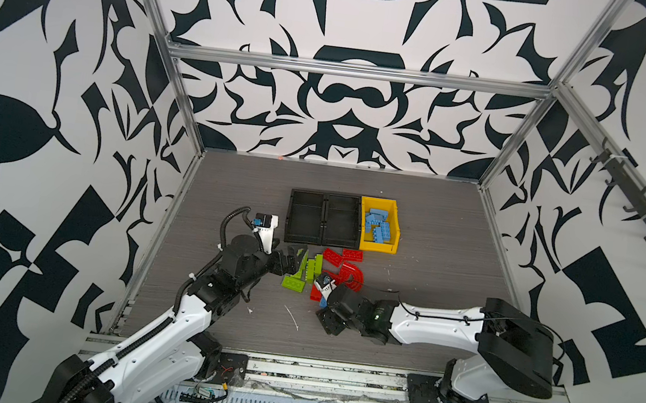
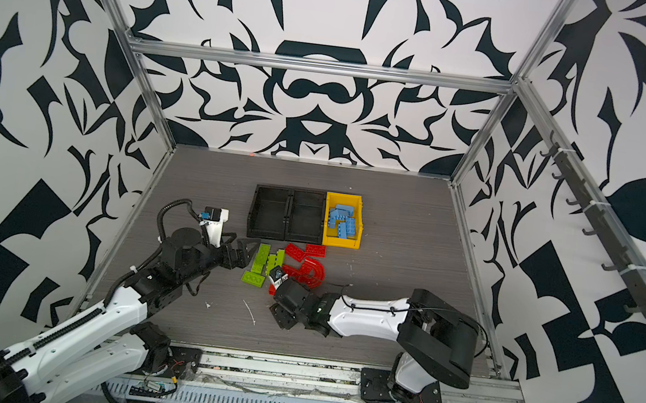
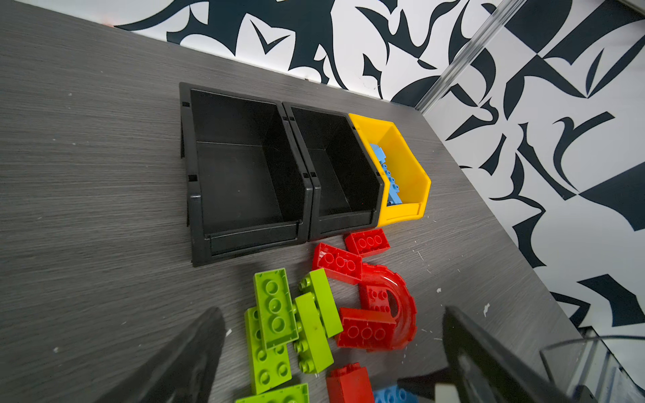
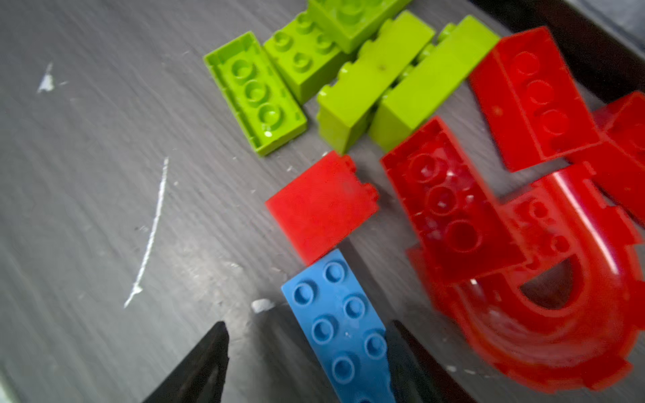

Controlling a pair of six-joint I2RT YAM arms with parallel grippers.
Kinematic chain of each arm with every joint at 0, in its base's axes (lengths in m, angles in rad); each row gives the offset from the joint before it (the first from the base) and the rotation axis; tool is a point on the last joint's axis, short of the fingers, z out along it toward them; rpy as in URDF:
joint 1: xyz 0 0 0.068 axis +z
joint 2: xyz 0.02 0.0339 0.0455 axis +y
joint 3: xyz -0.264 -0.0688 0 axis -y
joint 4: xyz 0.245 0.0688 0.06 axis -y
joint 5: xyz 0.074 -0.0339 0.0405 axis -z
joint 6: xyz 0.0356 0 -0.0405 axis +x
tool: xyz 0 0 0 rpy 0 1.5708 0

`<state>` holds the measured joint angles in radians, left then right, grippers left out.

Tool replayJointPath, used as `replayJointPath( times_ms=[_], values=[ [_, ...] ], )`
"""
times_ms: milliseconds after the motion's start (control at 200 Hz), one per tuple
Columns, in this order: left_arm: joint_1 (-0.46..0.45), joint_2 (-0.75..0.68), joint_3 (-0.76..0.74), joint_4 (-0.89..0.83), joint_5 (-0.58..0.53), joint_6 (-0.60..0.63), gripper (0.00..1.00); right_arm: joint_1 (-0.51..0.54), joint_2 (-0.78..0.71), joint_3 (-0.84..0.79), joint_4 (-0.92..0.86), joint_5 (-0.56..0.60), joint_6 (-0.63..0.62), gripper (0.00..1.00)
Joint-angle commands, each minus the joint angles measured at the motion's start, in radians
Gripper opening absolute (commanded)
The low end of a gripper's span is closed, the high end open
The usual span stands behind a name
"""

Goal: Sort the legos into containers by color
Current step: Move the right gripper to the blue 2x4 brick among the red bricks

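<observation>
Sorting part done: light blue bricks [image 1: 379, 223] in yellow bin [image 1: 377, 246], one stray blue brick [image 4: 343, 324] on table between right gripper's [image 4: 307, 326] unclosed jaws; lime green bricks [image 1: 307, 267] and red bricks [image 1: 347, 262] loose before empty black bins [image 1: 304, 219]; left gripper [image 3: 333, 310] spread wide, holding nothing.

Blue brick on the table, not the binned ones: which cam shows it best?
Right wrist: the blue brick fills the foreground, studs up, between the open fingers of the right gripper. Left wrist catches only one corner at the frame edge. In both top views the right arm hides nearly all of it.
</observation>
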<state>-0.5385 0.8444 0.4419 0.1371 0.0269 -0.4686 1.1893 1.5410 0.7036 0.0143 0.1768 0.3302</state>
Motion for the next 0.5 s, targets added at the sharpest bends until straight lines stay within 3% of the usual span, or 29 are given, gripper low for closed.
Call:
replayJointPath(
  times_ms=[0, 170, 495],
  values=[
    [0.004, -0.011, -0.014, 0.015, 0.010, -0.006, 1.00, 0.048, -0.061, 0.016, -0.029, 0.004, 0.033, 0.73],
    [0.003, -0.012, -0.012, 0.014, 0.015, -0.006, 1.00, 0.063, -0.098, 0.018, -0.075, 0.130, 0.021, 0.72],
    [0.004, -0.015, -0.012, 0.013, 0.016, -0.006, 1.00, 0.063, -0.028, 0.079, -0.128, 0.162, -0.108, 0.82]
  ],
)
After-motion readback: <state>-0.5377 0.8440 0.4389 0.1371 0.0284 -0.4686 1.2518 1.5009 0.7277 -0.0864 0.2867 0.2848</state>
